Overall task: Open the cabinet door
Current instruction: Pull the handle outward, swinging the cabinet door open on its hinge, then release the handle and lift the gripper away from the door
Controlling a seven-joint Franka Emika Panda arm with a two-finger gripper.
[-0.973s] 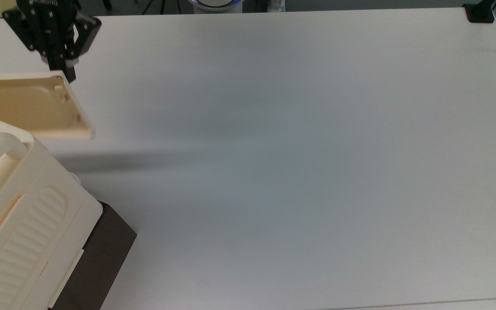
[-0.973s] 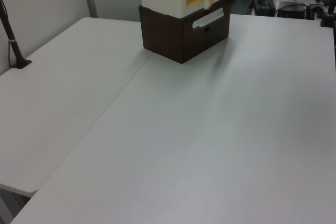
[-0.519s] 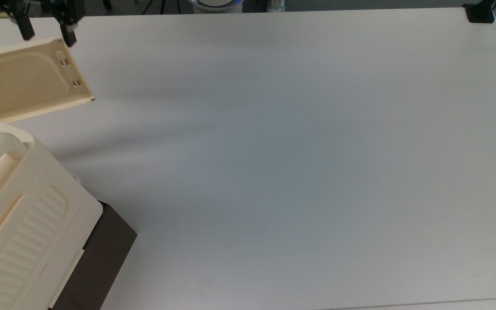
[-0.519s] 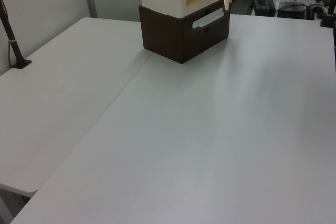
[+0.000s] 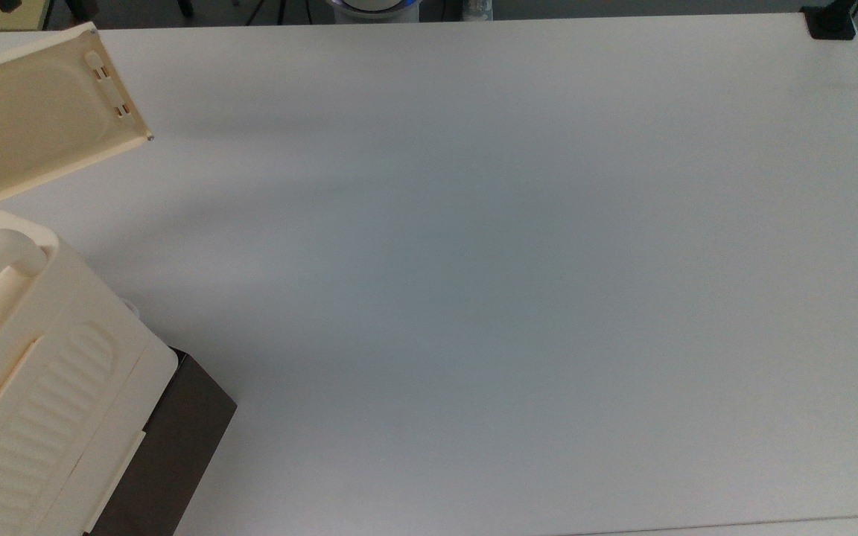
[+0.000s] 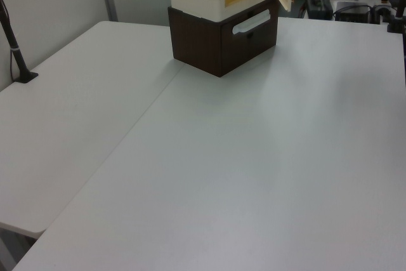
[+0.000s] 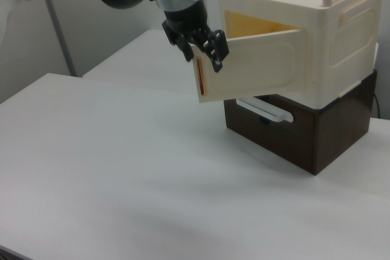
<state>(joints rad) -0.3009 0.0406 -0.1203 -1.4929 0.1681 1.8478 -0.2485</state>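
Since a second ago the cabinet door (image 5: 34, 112) has swung much wider, and in the top view the gripper has moved off the top-left corner of the frame, along with the door's free edge.

Taken left to right in the right view: the arm reaches in from the upper left, wrist bent downward, with the gripper (image 7: 204, 50) hanging at the door's free edge, just above the copper-brown strip. Its fingers (image 7: 217, 58) are spread apart and appear released, gripping nothing; whether a fingertip touches the door rim I cannot tell. Next comes the cabinet door (image 7: 253, 65), standing open at a wide angle, hinged on the right to the cabinet (image 7: 311, 35), which sits on the dark brown drawer block (image 7: 298, 129) on the table (image 7: 122, 168).

The task looks essentially done. The risk, as I judge it, is in the retreat: with the fingers so close to the rim, a careless pull-away could snag the edge and drag the door back toward shut, or jolt the light cabinet on its block.
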